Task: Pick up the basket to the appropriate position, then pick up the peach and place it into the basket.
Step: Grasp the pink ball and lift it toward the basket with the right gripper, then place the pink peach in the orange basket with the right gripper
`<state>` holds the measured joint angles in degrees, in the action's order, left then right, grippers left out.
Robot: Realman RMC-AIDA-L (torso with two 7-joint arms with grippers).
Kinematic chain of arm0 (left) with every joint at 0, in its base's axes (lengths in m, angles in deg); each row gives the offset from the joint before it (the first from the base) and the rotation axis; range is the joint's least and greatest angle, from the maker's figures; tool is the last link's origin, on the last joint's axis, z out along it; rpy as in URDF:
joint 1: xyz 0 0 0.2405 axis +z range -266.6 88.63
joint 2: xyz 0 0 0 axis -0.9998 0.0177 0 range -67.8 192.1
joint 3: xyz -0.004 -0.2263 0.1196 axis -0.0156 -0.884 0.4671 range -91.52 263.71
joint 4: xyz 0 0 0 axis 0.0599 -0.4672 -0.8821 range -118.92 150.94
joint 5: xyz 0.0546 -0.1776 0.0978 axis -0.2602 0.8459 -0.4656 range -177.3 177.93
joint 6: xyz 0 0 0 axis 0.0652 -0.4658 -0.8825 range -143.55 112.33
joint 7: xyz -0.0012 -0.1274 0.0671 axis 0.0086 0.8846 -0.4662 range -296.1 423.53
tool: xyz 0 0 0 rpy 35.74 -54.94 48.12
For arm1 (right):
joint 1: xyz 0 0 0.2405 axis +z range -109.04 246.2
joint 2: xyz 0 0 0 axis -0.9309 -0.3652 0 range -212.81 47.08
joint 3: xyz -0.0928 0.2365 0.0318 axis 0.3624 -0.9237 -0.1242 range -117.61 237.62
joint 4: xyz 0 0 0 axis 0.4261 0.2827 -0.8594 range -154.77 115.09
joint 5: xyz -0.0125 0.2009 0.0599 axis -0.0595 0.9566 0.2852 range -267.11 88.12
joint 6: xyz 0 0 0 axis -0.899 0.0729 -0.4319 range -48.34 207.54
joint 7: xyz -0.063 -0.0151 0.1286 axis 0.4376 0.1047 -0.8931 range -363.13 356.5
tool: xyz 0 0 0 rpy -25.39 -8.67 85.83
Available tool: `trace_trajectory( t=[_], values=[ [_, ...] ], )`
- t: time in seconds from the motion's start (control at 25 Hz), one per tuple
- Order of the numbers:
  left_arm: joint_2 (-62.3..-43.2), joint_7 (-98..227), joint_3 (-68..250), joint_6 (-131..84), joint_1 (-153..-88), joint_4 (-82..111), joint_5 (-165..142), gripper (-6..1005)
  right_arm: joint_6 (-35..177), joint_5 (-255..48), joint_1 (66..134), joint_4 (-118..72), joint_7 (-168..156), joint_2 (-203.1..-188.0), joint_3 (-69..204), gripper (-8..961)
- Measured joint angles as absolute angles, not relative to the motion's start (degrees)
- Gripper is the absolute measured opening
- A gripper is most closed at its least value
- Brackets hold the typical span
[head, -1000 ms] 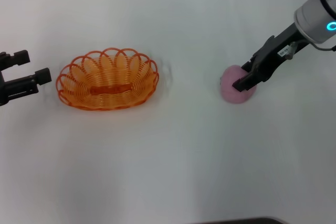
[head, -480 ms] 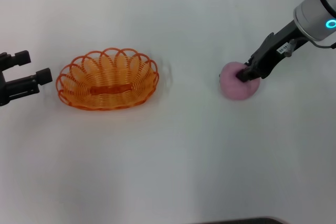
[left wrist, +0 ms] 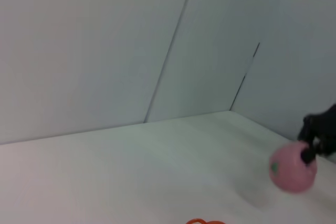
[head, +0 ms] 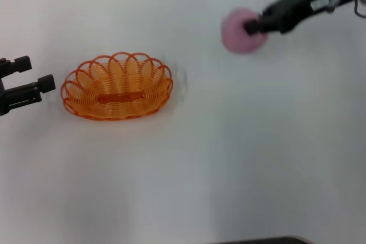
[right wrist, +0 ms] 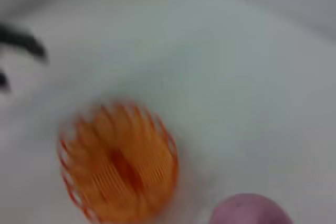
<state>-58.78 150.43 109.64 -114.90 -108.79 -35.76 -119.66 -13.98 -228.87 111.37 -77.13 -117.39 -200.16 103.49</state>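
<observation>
The orange wire basket [head: 117,86] stands on the white table at the left of the head view. It also shows in the right wrist view [right wrist: 119,166]. My right gripper [head: 251,27] is shut on the pink peach [head: 239,31] and holds it in the air, up and to the right of the basket. The peach also shows in the left wrist view [left wrist: 292,168] and the right wrist view [right wrist: 251,210]. My left gripper [head: 28,78] is open, just left of the basket and apart from it.
The white table [head: 200,158] spreads around the basket. A pale wall [left wrist: 105,45] stands behind the table in the left wrist view.
My right gripper closed on the peach and lifted it off the table, moving it up and to the left. The basket and my left gripper have not moved.
</observation>
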Motion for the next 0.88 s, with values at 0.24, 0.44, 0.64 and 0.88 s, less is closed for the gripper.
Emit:
trace_trajectory(
  t=[0.24,0.44,0.64,0.88],
  values=[
    [-58.78,150.46,109.64,-114.90,-108.76,-35.64,-119.66,854,-12.08,-211.40,110.73,-69.79,-109.86,-200.24,102.97,115],
    [-58.79,150.40,109.69,-114.63,-108.99,-34.92,-119.66,854,-7.99,-206.24,113.70,-60.13,-102.59,-202.36,103.41,118],
    [-58.79,150.20,109.96,-114.02,-109.21,-34.20,-119.65,854,-2.41,-200.96,117.94,-47.55,-94.34,-203.01,107.61,155],
    [-58.79,150.14,110.00,-113.92,-109.20,-34.17,-119.65,854,3.17,-196.40,119.64,-42.91,-92.69,-203.39,113.30,299]
  ],
)
